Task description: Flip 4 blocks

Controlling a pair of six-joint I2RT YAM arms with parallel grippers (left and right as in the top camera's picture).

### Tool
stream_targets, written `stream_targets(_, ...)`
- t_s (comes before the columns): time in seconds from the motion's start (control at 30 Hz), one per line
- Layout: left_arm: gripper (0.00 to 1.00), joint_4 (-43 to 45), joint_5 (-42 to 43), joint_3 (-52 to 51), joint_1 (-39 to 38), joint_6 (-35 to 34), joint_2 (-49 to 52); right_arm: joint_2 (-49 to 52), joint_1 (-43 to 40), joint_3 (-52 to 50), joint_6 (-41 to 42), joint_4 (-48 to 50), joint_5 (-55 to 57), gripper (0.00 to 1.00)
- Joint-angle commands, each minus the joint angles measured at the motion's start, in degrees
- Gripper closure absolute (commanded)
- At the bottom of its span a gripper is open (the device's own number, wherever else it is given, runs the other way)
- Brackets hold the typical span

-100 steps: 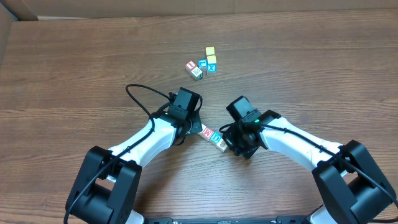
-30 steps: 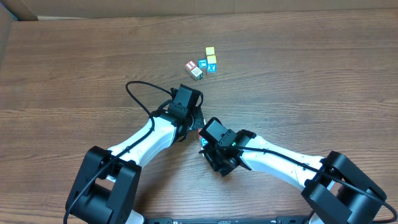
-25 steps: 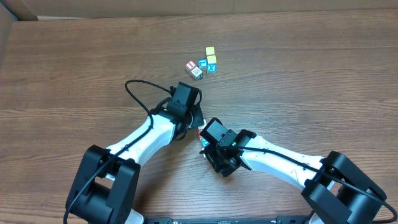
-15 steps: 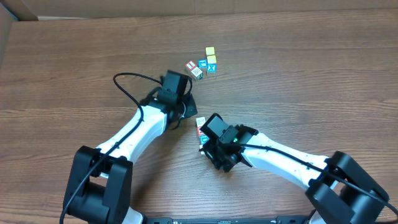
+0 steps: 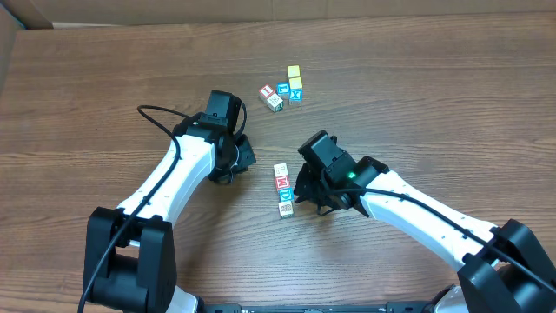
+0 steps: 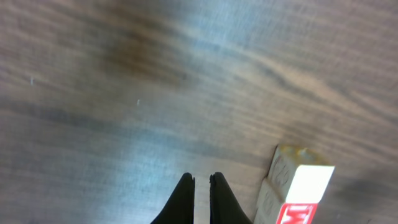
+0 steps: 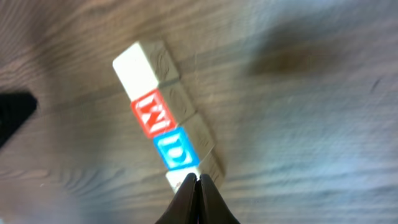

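Note:
Four blocks lie in a straight row on the wooden table: a cream block (image 5: 280, 169), a red W block (image 5: 282, 182), a blue D block (image 5: 285, 196) and a second cream block (image 5: 286, 210). My left gripper (image 5: 243, 162) is shut and empty, apart from the row on its right. In the left wrist view its tips (image 6: 201, 179) hover over bare wood, with the cream block (image 6: 301, 171) at lower right. My right gripper (image 5: 297, 200) is shut and empty just right of the row. In the right wrist view its tips (image 7: 198, 178) overlap the near cream block (image 7: 181, 179), below the blue D block (image 7: 174, 149) and the red W block (image 7: 152, 115).
A cluster of other small cubes sits farther back: two yellow cubes (image 5: 294, 76), a blue X cube (image 5: 295, 94), a blue cube (image 5: 283, 89), a red-and-white cube (image 5: 267, 90) and a greenish cube (image 5: 275, 103). The left arm's black cable (image 5: 161, 122) loops over the table.
Both grippers have shut and pulled away from the row: the left up and to the left, the right up. The four blocks now lie uncovered in a line.

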Motion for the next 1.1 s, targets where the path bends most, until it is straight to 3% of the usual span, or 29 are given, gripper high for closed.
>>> stream_targets(0.0,0.96,-1.9,2.7,0.0,-0.8,0.7,-1.2,1.6,-0.1,1.0,-4.0,0.3,5.3,0.96)
stream_targets(0.37,0.96,-3.5,8.2,-8.3,-5.9,0.6,-1.2,5.6,-0.1,1.0,-5.5,2.0,6.9,0.96)
stream_targets(0.67,0.96,2.8,11.8,-14.6,-6.0,-1.5,-1.2,6.9,-0.1,0.9,-5.5,3.2,6.8,0.96)
stream_targets(1.07,0.95,5.8,18.9,-15.2,-6.0,-1.5,-1.2,8.6,-0.1,0.9,-9.4,5.9,1.7,0.96)
